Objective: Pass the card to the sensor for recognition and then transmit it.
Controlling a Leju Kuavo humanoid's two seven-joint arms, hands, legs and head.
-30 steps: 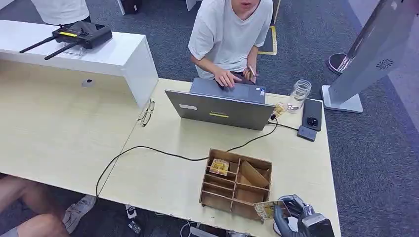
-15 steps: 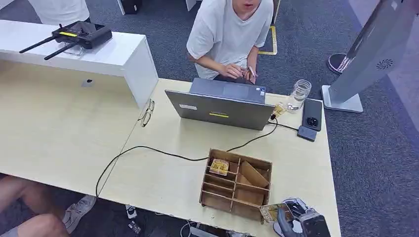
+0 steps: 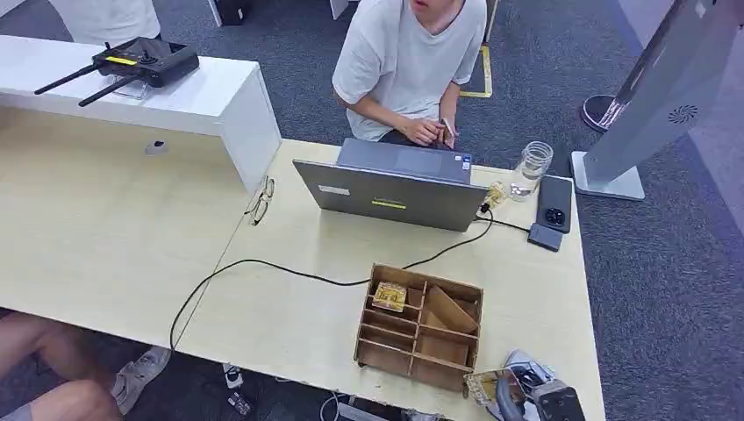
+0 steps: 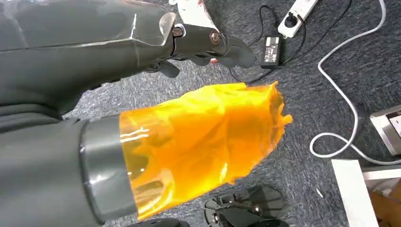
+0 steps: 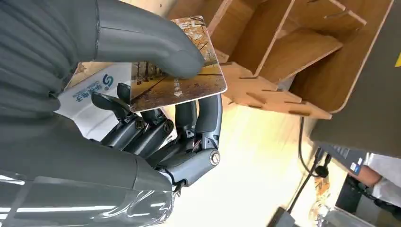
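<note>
My right hand (image 3: 529,392) is at the table's near right corner, just past the wooden divider box (image 3: 427,283). It pinches a card (image 3: 485,384) printed with an autumn tree picture. In the right wrist view the thumb (image 5: 151,45) presses on top of the card (image 5: 184,75) and the dark fingers (image 5: 189,118) lie under it, close to the box's (image 5: 279,61) near edge. A small dark box (image 3: 545,237) on a cable lies far ahead by the laptop. My left hand (image 4: 189,42) hangs over the carpet holding nothing, its thumb wrapped in orange film.
A second card (image 3: 389,296) sits in a far-left compartment of the divider box. A grey laptop (image 3: 392,194), a glass jar (image 3: 532,168) and a phone (image 3: 554,203) stand at the far side. A person (image 3: 404,61) sits behind the laptop. A black cable (image 3: 263,263) crosses the table.
My right hand has drawn the card back toward the table's near edge, away from the divider box. The person's hands have lifted off the laptop.
</note>
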